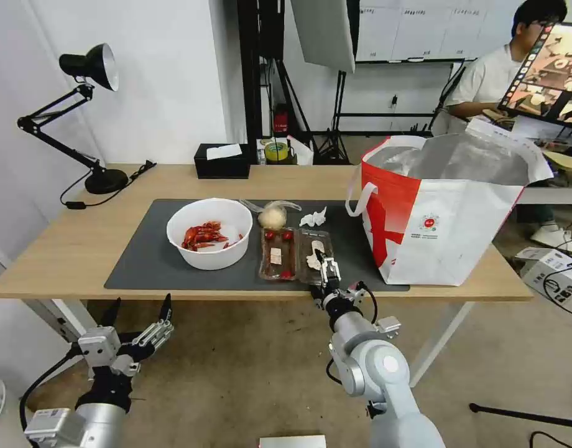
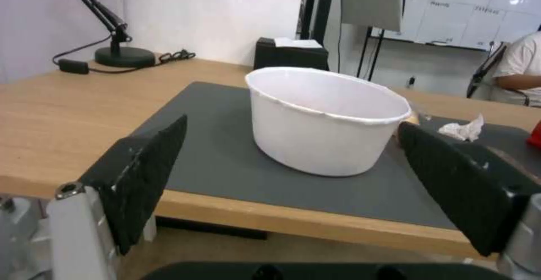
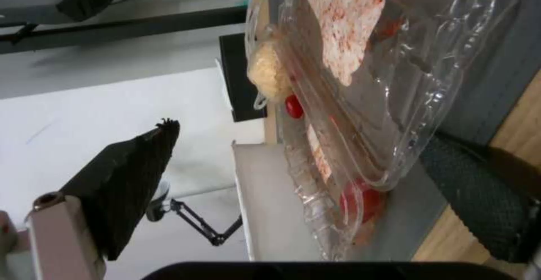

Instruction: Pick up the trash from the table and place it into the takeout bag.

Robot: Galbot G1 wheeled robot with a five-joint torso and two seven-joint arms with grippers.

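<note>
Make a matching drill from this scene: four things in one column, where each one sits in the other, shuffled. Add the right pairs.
Things
1. white bowl
2. takeout bag
3. black tissue box
4. right claw

Places
A. far edge of the table, off the mat
B. right end of the table
C. left part of the grey mat
D. at the near edge of the clear plastic tray

Pairs: 1-C, 2-B, 3-A, 4-D

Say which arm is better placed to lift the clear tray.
Right. The right gripper is open at the clear tray's near edge; the left gripper hangs open in front of the table.
</note>
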